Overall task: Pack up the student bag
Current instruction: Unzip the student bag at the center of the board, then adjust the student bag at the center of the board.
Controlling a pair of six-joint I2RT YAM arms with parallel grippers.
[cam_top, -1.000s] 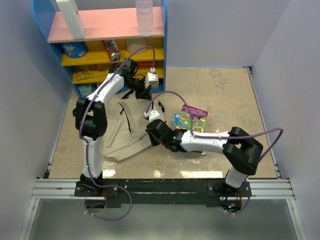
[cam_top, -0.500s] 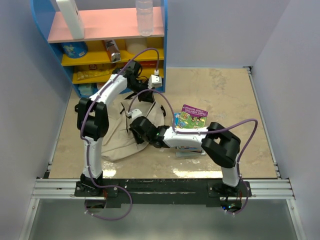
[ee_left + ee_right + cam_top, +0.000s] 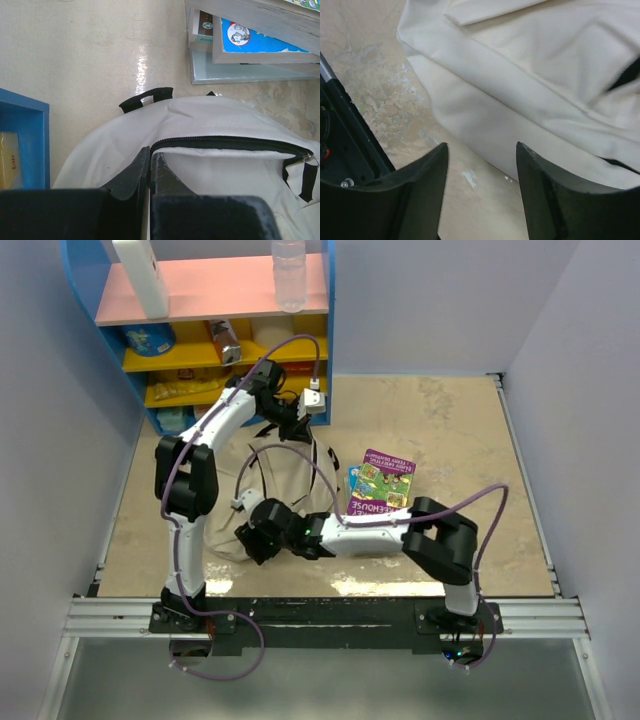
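Observation:
The student bag (image 3: 285, 485), cream fabric with black zippers, lies left of centre with its top drawn up toward the shelf. My left gripper (image 3: 297, 428) is at that top. In the left wrist view its fingers (image 3: 150, 156) are pressed together on the bag's fabric (image 3: 225, 120) at the end of the black zipper (image 3: 225, 143). My right gripper (image 3: 248, 540) is low at the bag's near left edge. In the right wrist view it (image 3: 480, 157) stands open over bare floor, with the bag's cream hem (image 3: 520, 80) just beyond its tips and nothing between them.
A stack of colourful books (image 3: 383, 480) lies right of the bag, also seen from the left wrist (image 3: 250, 40). A blue shelf unit (image 3: 200, 340) with bottles and boxes stands at the back left, its edge (image 3: 22, 140) close to the bag. The black rail runs along the near edge.
My right arm has swung left along the bag's near side to its lower left edge, and its gripper has opened. My left gripper shifted slightly right, still on the bag's top.

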